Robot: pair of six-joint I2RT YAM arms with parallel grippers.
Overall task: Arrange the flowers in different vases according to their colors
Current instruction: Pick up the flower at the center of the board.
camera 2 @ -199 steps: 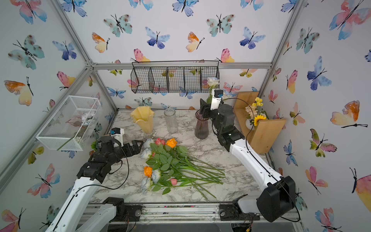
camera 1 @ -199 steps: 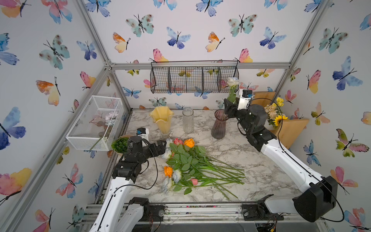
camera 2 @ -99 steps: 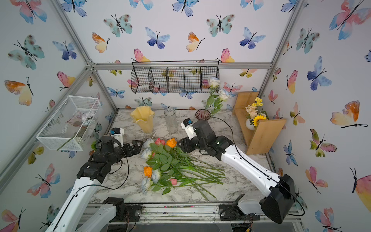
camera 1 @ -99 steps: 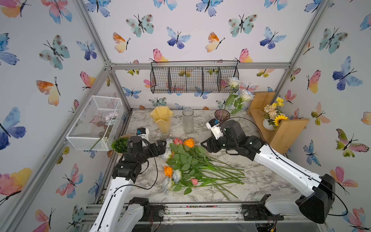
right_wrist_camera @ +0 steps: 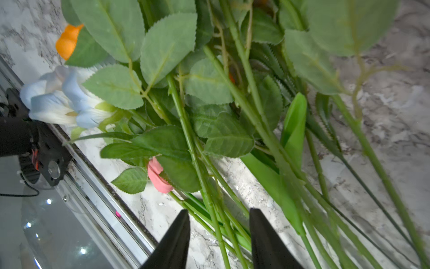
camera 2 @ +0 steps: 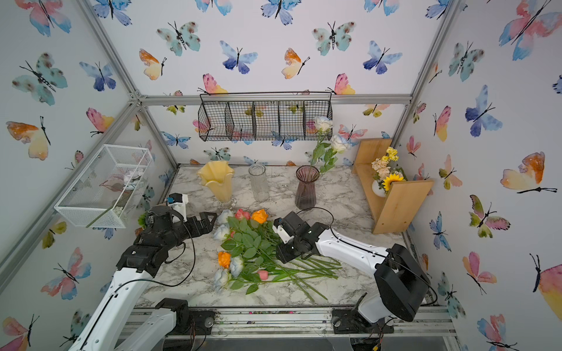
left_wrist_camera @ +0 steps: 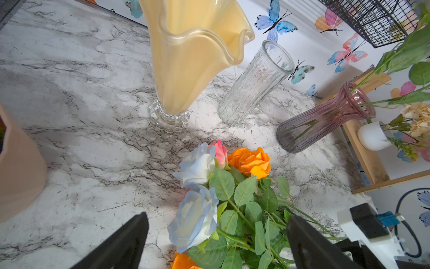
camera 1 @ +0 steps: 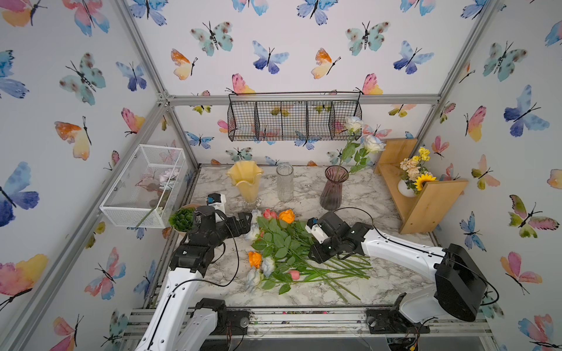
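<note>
Right arm reaches low over the marble table point(camera 1: 359, 194). Right gripper point(right_wrist_camera: 218, 212) is part open, its fingers straddling green stems, none pinched. Left gripper point(left_wrist_camera: 217, 217) gapes wide, empty. We see the flowers point(camera 1: 282, 249) heaped mid-table: orange, pink and white blooms. Two white roses point(camera 1: 372, 144) stand in the purple vase point(camera 1: 332, 191).

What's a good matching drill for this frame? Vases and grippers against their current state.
Things:
1. purple vase
2. clear vase
3. left gripper
4. right gripper

States:
A. jaws apart, straddling green stems
B. empty
C. holds two white roses
D. jaws wide, high above the table

Pairs: 1-C, 2-B, 3-D, 4-A
</note>
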